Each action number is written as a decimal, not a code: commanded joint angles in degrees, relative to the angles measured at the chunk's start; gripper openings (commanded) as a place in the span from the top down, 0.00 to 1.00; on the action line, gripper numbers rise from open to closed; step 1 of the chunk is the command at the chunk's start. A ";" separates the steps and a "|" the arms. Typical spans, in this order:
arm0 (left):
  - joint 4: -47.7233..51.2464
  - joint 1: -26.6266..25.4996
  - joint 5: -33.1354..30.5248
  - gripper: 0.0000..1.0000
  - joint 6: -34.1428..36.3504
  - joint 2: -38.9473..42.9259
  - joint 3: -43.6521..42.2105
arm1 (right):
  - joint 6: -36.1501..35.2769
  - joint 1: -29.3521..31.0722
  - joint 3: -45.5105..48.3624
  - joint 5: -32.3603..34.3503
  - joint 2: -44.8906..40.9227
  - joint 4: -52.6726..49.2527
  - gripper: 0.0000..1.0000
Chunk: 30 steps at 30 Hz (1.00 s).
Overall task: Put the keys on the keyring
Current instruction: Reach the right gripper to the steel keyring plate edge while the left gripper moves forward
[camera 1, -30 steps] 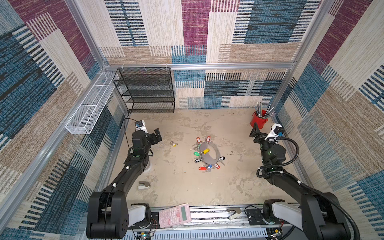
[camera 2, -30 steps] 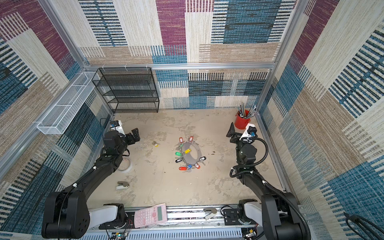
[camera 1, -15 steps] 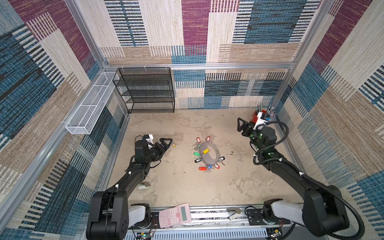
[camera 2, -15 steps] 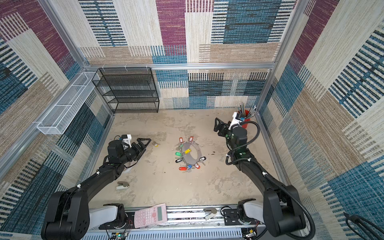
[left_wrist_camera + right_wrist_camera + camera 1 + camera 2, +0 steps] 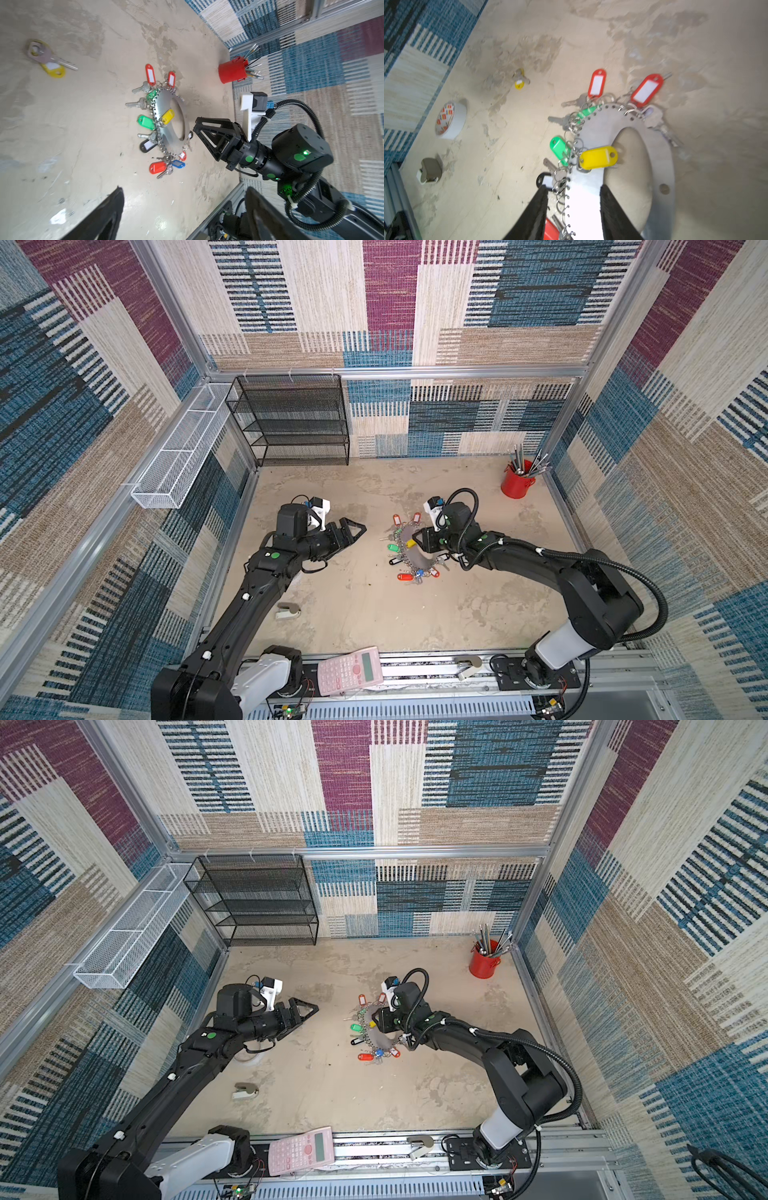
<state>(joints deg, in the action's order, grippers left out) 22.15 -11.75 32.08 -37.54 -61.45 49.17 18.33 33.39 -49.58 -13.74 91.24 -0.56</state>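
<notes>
Several keys are hooked on already. One key lies alone on the desk [image 5: 374, 614], well apart from the keyring [image 5: 417, 563] in the middle of both top views. The left claw [image 5: 354, 531], left of it, is wide apart and empty. The right claw [image 5: 574, 214] has a finger on each side of the keyring's band; I cannot tell if it pinches. Picking up and hooking are left.

We get bright, even light and soft shadows in both top views, walls [image 5: 83, 406] bowing at the edges. Between the right gripper's [image 5: 573, 188] fingers the keyring [image 5: 583, 207] glares white; both wrist views are blurred.
</notes>
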 commanded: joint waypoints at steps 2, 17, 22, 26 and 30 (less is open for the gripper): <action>12.31 0.04 -5.64 0.07 10.93 0.17 3.49 | -0.14 0.19 2.84 -2.16 -0.56 -2.34 0.64; 12.92 1.54 -2.46 0.05 16.35 -1.35 3.76 | 4.25 2.52 12.21 -9.74 -2.47 -1.48 0.76; 11.54 3.16 -0.63 0.05 15.62 -0.53 2.98 | 4.25 2.60 13.27 -4.93 -8.16 -3.59 0.71; 9.52 4.61 2.95 0.05 14.34 -0.38 2.00 | 2.44 2.80 8.93 -1.42 -7.34 -4.09 0.68; 8.97 4.98 3.70 0.05 13.90 0.56 1.04 | 0.90 4.74 4.03 2.23 -2.54 -5.12 0.66</action>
<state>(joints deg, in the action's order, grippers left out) 32.95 -7.11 33.43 -22.87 -61.67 50.81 20.86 36.93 -43.18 -15.79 86.37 -4.84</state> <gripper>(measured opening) 0.951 0.330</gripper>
